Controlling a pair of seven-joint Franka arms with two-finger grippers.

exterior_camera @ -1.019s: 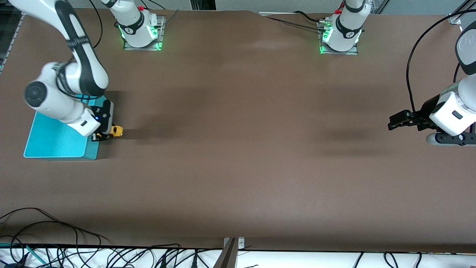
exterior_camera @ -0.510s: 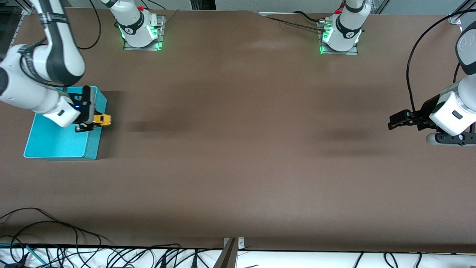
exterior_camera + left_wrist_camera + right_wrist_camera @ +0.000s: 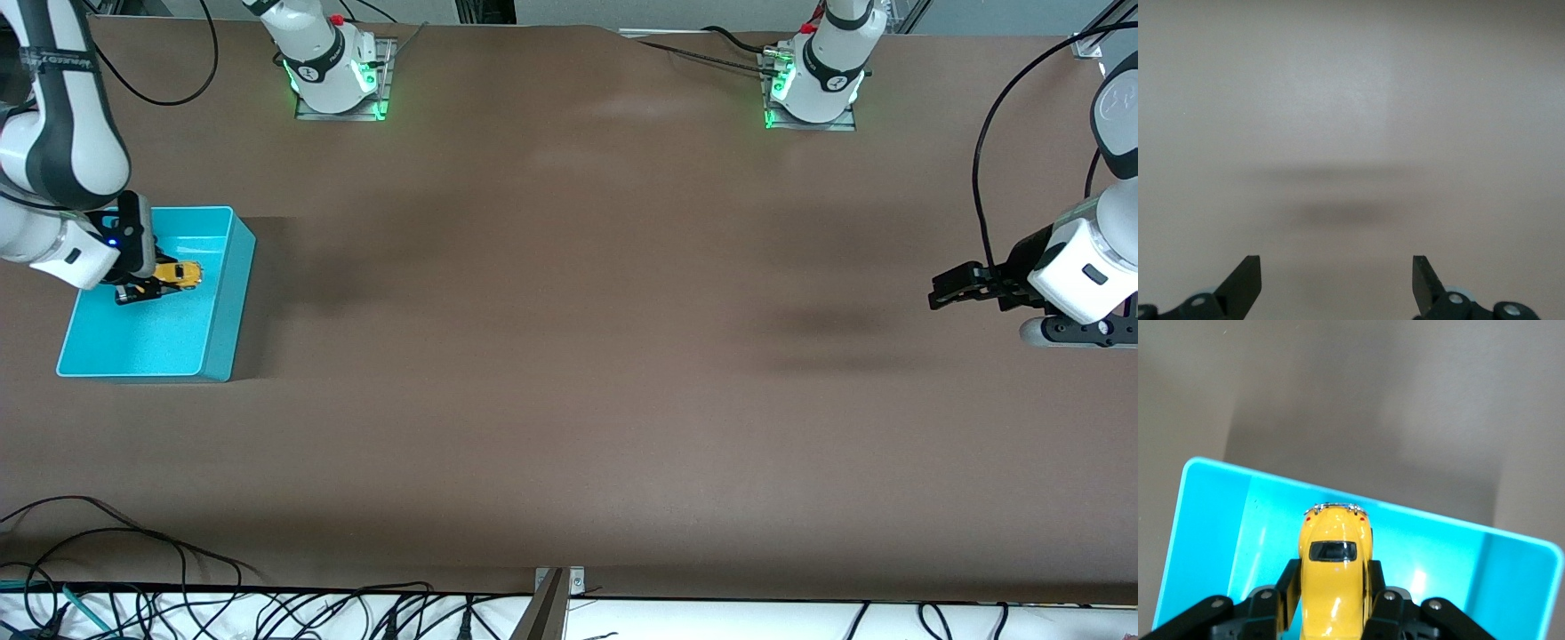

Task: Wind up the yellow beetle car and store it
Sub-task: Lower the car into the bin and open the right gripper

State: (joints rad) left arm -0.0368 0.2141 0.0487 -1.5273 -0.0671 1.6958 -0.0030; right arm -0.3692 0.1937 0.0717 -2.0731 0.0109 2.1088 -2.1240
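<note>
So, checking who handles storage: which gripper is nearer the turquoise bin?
Right. The right gripper holds the yellow beetle car over the turquoise bin; the left gripper waits open at the table's other end.

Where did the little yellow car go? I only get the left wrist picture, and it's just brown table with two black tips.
Observer: The yellow beetle car is at the right arm's end of the table, pinched in the right gripper.
Operator: Is it in the blue box?
Observer: It is over the inside of the turquoise bin. I cannot tell whether its wheels touch the floor.
Operator: Which way does the car point?
Observer: In the right wrist view the fingers clamp its sides and the end with the chrome bumper sticks out past them.
Operator: Is my arm helping?
Observer: No. The left gripper waits open over bare table at its own end.
</note>
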